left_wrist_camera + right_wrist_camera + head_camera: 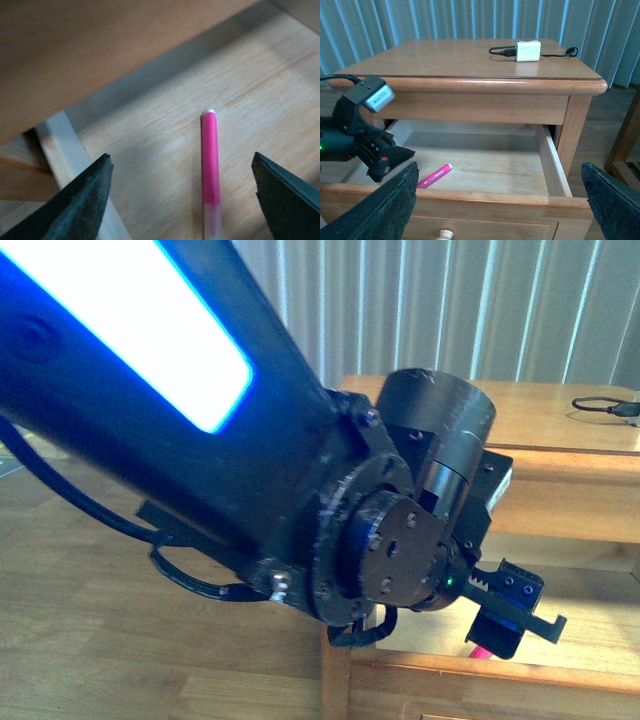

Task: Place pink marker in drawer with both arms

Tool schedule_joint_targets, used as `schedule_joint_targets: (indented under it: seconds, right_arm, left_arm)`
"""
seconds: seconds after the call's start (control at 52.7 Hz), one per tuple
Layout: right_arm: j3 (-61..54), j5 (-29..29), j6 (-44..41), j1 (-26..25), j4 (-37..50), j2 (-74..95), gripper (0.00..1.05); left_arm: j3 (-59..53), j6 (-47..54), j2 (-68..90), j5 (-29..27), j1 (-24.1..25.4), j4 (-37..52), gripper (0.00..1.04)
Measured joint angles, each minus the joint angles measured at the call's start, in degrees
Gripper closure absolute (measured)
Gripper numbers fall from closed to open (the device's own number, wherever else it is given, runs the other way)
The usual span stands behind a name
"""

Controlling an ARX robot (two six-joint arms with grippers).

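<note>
Pink marker [434,176] lies on open drawer [552,160] floor; left claw [180,160], lower right of front view, spread above; right claw [500,167] spread.

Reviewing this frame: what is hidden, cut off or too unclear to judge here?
- Front view: the left arm fills the picture, hiding part of the drawer; only a sliver of the pink marker shows under the left gripper.
- Left wrist view: the marker's pale end runs off the picture's edge.
- Right wrist view: the right gripper shows only its fingers, which cover the drawer's front corners; the knob is cut off by the edge.
</note>
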Motion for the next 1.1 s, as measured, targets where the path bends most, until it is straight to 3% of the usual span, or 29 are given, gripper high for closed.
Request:
schedule_joint_targets:
  seconds: [0.114,0.683,0.892,0.987,1.101]
  right_arm:
    - [0.0,0.0,0.0,0.0,0.0,0.0,0.08]
    - [0.0,0.0,0.0,0.0,0.0,0.0,0.08]
    - [0.0,0.0,0.0,0.0,0.0,0.0,0.08]
    - [0.0,0.0,0.0,0.0,0.0,0.0,0.08]
    - [0.0,0.0,0.0,0.0,0.0,0.0,0.08]
  left_arm:
    - [-4.5,-0.2,-6.2,-0.3,0.9,2.1,0.05]
    - [-29.9,0.8,-44.6,-13.3,9.8,9.8,0.06]
    - [-42.8,-0.8,-64.6,-19.4,14.4,3.2,0.06]
    - [-50.0,-3.1,-77.8,-22.8,18.7,-5.0,0.06]
    - [-55.3,-6.5,-89.4,-22.7,21.2,-12.7,0.06]
